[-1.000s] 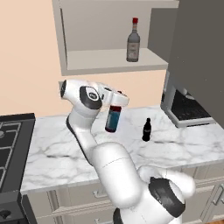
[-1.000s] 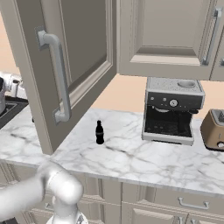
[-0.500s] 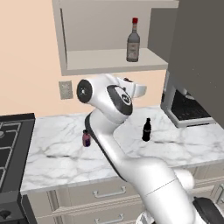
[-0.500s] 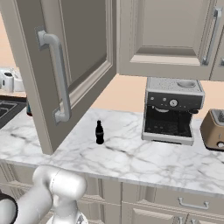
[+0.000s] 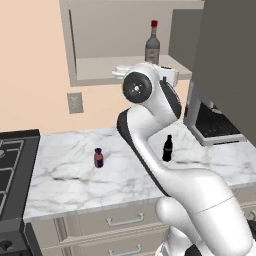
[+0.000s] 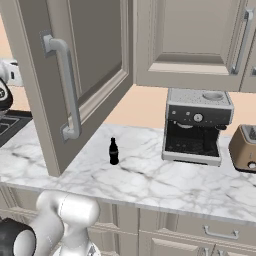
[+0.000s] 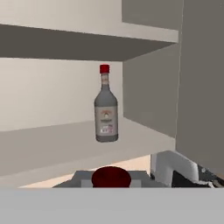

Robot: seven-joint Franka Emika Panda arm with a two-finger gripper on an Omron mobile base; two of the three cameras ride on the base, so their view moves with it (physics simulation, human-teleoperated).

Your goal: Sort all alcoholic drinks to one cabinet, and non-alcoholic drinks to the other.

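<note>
Bottle in my gripper [image 7: 111, 183] — dark cap [image 7: 111, 176] showing, seemingly clamped at the body — likely heavy, slick, fragile glass; clear bottle [image 7: 106, 107] stands ahead on the shelf [image 7: 52, 144].

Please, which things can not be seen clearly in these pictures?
- Gripper: in the left base view the arm's own white body hides the fingers; open or shut is unclear.
- Dark red cap in the hand view: the bottle below is cut off.
- Clear bottle: label print too small to read.
</note>
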